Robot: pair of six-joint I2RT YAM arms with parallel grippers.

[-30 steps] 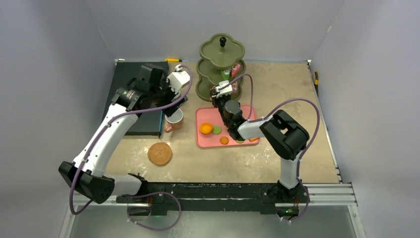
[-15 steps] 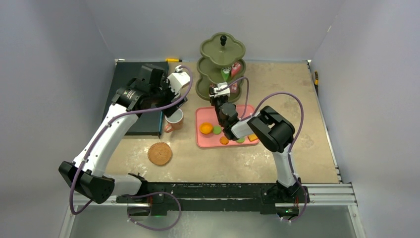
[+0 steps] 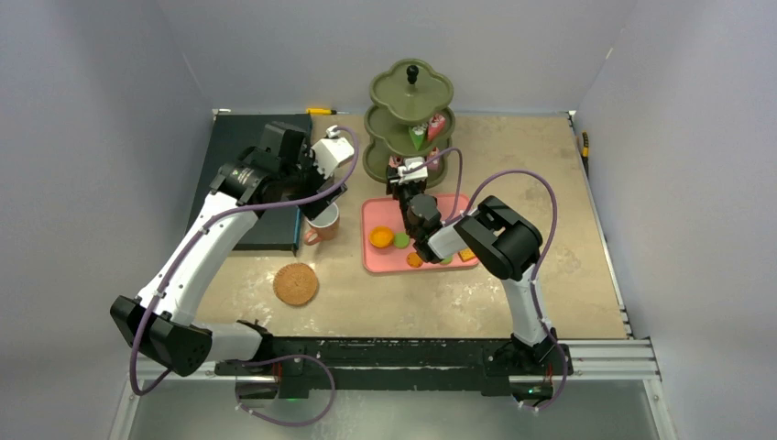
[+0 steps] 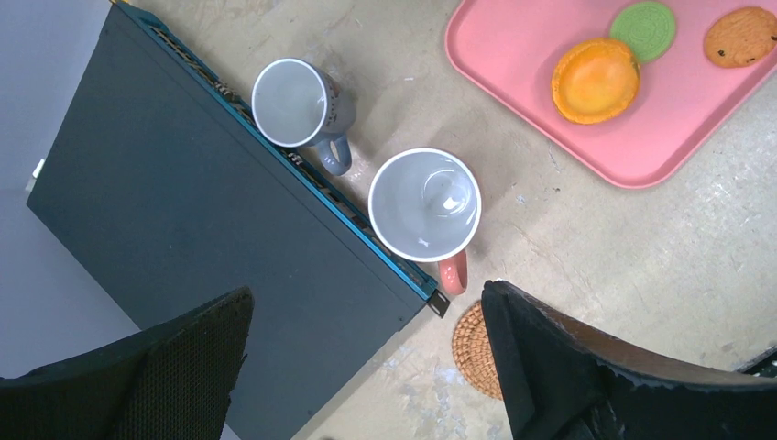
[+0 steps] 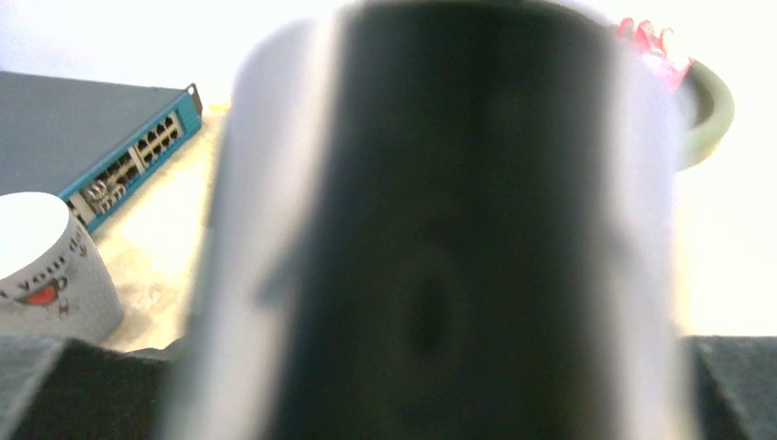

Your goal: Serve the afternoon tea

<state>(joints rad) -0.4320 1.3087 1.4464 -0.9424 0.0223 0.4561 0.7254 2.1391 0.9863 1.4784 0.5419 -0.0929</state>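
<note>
Closest, a woven mat (image 3: 295,283) lies on the worktop (image 3: 550,183). At its 2 o'clock is the pink tray (image 3: 376,213) with an orange round (image 3: 381,237), a green round (image 3: 401,240) and a cookie (image 3: 415,259). At the tray's 9 o'clock stands the orange mug (image 3: 322,223), the grey mug (image 4: 293,103) just behind, both beside the black box (image 3: 229,137). The left pincer (image 4: 366,293) hangs above them, spread wide, empty. The right pincer (image 3: 399,176) is at the tray's far edge by the green stand (image 3: 410,92); I cannot tell if it is spread. Cake slices (image 3: 437,126) sit on the stand.
</note>
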